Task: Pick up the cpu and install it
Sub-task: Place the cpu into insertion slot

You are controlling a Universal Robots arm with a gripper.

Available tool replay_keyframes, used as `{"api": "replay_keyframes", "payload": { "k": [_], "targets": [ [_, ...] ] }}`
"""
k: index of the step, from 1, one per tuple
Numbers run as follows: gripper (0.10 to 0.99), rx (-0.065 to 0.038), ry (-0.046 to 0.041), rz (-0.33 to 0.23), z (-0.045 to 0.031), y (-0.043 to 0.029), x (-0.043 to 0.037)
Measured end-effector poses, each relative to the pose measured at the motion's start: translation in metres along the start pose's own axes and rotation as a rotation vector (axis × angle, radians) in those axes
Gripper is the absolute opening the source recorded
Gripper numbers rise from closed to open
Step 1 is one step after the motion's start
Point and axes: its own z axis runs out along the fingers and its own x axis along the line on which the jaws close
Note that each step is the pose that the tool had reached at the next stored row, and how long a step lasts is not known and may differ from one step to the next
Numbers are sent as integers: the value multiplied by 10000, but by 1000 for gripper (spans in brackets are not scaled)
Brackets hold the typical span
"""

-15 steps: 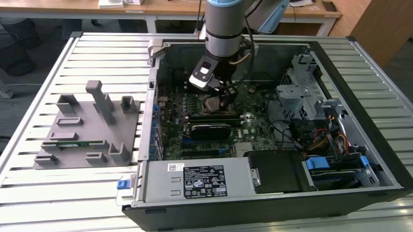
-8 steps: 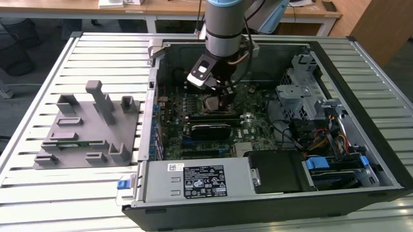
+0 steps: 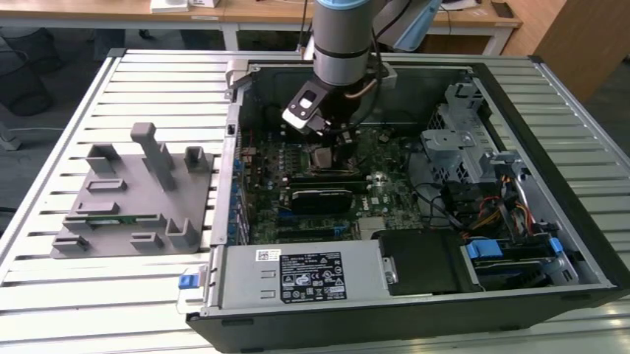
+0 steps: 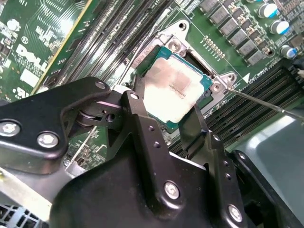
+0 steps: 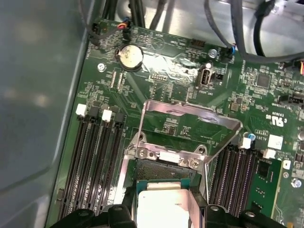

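1. Showing, in the exterior view, a grey fixture on the slatted counter, at 9 o'clock of the open computer case.
2. Pincer at 11 o'clock of the motherboard, clamped on the cpu; its fingers press two opposite edges.
3. The cpu sits over the socket, with the load plate raised; contact cannot be told. Judged good practice: keep the chip level, square its corners to the frame, and lower it without sliding.

Exterior view from above; both wrist views close-up (w/ cpu)
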Motion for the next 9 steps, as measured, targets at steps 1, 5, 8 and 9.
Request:
{"api": "replay_keyframes", "payload": {
  "k": [1, 5, 8, 9],
  "targets": [
    [529, 3, -2, 77, 0, 1, 2],
    [529, 16, -9, 359, 3, 6, 11],
    [529, 19, -9, 393, 3, 9, 10],
    [529, 18, -9, 368, 3, 9, 10]
  ]
}}
